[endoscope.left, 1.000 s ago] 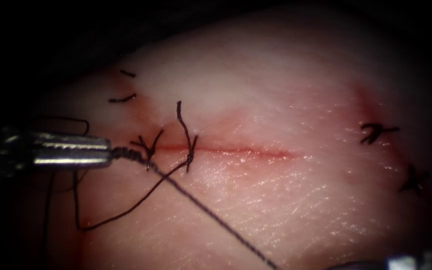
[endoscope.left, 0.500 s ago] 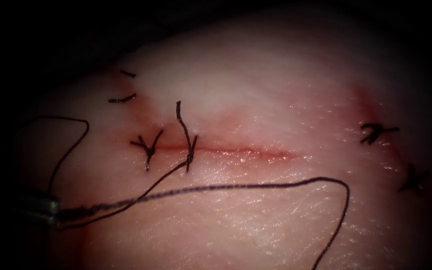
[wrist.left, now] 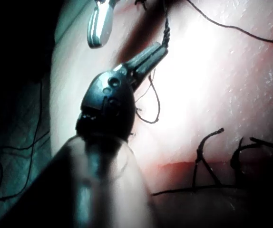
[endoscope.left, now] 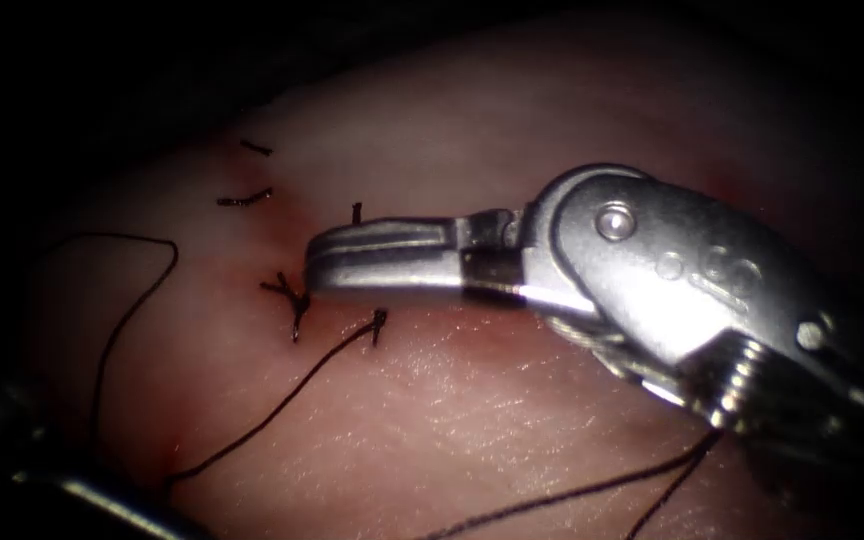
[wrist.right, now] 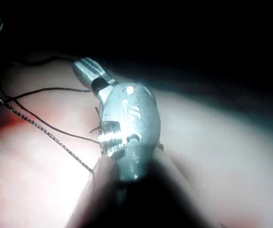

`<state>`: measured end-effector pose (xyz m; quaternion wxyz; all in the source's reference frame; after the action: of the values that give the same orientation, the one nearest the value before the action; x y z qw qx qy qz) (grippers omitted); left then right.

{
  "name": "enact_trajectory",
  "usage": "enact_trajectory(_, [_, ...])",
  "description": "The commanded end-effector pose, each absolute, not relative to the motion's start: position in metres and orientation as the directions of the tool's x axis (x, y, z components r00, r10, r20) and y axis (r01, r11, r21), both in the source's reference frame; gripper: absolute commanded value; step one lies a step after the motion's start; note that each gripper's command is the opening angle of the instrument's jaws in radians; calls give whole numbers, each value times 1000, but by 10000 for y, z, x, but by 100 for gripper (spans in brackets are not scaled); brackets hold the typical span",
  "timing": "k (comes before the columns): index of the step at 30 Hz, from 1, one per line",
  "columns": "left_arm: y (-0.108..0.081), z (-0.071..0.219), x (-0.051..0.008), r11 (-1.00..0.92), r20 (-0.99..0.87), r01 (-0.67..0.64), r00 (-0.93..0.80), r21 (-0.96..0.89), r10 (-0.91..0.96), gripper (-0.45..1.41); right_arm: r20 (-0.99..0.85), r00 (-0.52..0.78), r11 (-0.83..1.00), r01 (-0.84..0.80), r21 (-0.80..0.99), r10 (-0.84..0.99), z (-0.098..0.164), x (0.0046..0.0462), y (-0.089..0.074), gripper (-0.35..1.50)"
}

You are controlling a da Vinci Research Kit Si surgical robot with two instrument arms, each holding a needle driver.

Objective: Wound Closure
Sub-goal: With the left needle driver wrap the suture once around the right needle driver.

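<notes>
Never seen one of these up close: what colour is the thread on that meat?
The thread is black, clearest in the endoscope view against the pale pink tissue.

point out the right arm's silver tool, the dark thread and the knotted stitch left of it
right arm's silver tool (endoscope.left: 317, 268): endoscope view, tip of its jaws.
dark thread (endoscope.left: 282, 400): endoscope view, strand below the cut.
knotted stitch (endoscope.left: 295, 298): endoscope view, its knot.

Thread black — tissue pale pink, reddish along cut; right tool shiny silver.

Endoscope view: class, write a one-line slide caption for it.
Right tool, jaws shut and holding nothing, lies along the cut over the second stitch; loose thread trails across the tissue.
</notes>
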<state>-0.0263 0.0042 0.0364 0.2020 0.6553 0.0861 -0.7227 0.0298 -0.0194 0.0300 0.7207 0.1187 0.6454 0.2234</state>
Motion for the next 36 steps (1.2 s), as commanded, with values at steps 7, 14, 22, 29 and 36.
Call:
enact_trajectory(7, [65, 351, -277, -875, -953, 415, -59, 248, -298, -45, -882, 45, 881, -89, 464, 469, 376, 372, -212, -35])
enact_trajectory(14, [86, 339, -277, -796, -861, 428, -73, 428, -503, -45, -899, 2, 898, 47, 437, 438, 423, 393, -230, -35])
enact_trajectory(22, [108, 345, -269, -761, -798, 460, -167, 456, -579, -45, -910, 4, 894, 183, 409, 415, 427, 389, -233, -35])
enact_trajectory(29, [122, 370, -262, -728, -740, 487, -218, 483, -637, -45, -904, -11, 880, 235, 413, 427, 420, 373, -237, -35])
enact_trajectory(36, [146, 398, -257, -698, -727, 468, -156, 541, -668, -45, -869, -10, 823, 326, 465, 495, 418, 369, -238, -35])
